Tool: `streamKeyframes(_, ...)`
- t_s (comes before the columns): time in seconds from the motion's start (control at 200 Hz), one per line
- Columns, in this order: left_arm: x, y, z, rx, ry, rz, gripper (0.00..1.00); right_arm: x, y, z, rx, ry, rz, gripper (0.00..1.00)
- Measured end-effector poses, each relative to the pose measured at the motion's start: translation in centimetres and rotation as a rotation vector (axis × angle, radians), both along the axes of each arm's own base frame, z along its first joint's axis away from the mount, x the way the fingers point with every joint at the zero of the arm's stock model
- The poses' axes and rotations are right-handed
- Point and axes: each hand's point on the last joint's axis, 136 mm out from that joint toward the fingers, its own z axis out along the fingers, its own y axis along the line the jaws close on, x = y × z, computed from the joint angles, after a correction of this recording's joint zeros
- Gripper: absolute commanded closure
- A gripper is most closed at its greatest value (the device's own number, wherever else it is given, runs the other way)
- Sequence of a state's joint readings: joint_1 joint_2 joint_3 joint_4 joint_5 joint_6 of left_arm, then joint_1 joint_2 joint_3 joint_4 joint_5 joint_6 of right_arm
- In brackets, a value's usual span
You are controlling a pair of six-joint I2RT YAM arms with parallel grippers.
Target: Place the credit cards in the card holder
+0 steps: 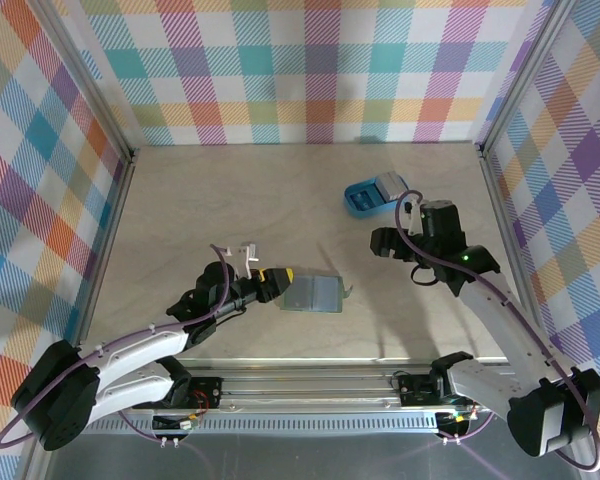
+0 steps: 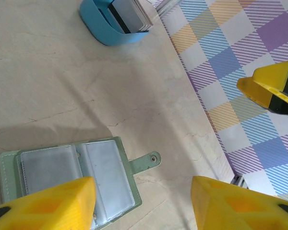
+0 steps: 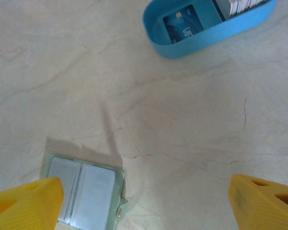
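Note:
The card holder (image 1: 313, 294) lies open and flat on the table, sage green, with clear sleeves on its face (image 2: 69, 172) and a snap tab on its right side. My left gripper (image 1: 280, 282) is at its left edge, open (image 2: 143, 199), nothing between the yellow fingers; one finger (image 2: 48, 203) hangs over the holder's near corner. My right gripper (image 1: 386, 243) hovers open (image 3: 144, 203) to the right of the holder (image 3: 86, 194), over bare table. Credit cards (image 2: 129, 14) stand stacked in the blue tray (image 1: 365, 200), and a blue card (image 3: 182, 24) lies flat inside it.
The blue tray (image 3: 206, 33) sits at the back right, behind the right gripper. Plaid walls close the table on three sides; the right wall (image 2: 240, 72) is near. A yellow fingertip of the right gripper (image 2: 273, 88) shows at the right of the left wrist view.

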State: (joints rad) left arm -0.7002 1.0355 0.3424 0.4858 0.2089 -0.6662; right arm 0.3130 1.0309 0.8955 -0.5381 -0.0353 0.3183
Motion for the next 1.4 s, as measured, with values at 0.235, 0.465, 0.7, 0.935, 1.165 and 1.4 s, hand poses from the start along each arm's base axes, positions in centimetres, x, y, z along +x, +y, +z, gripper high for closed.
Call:
streamKeyframes(0.235, 0.2, -0.5, 0.5, -0.025, -0.018, -0.014, 0.27, 0.5, -0.8, -1.9, -0.019, 0.066, -0.015, 0.09)
streamKeyframes(0.465, 1.0, -1.2, -0.1, 0.002, -0.005, -0.02, 0.06, 3.7, -1.9, -4.6, -0.152, 0.18, -0.019, 0.08)
streamKeyframes(0.7, 3.2, -2.1, -0.3, 0.003, -0.011, -0.029, 0.0, 10.6, -2.2, -4.4, -0.302, 0.176, -0.016, 0.08)
streamKeyframes(0.935, 5.1, -1.4, -1.6, -0.01, 0.017, -0.033, 0.0, 16.0, -3.4, -5.8, -0.489, 0.184, -0.012, 0.1)
streamKeyframes(1.165, 5.9, -2.5, 0.5, -0.001, -0.043, -0.085, 0.0, 20.8, -4.6, -6.0, -0.691, 0.14, 0.022, 0.06)
streamKeyframes(1.4, 6.3, -3.1, 0.6, 0.012, -0.053, -0.112, 0.0, 25.2, -4.0, -6.8, -0.759, 0.12, 0.066, 0.05)
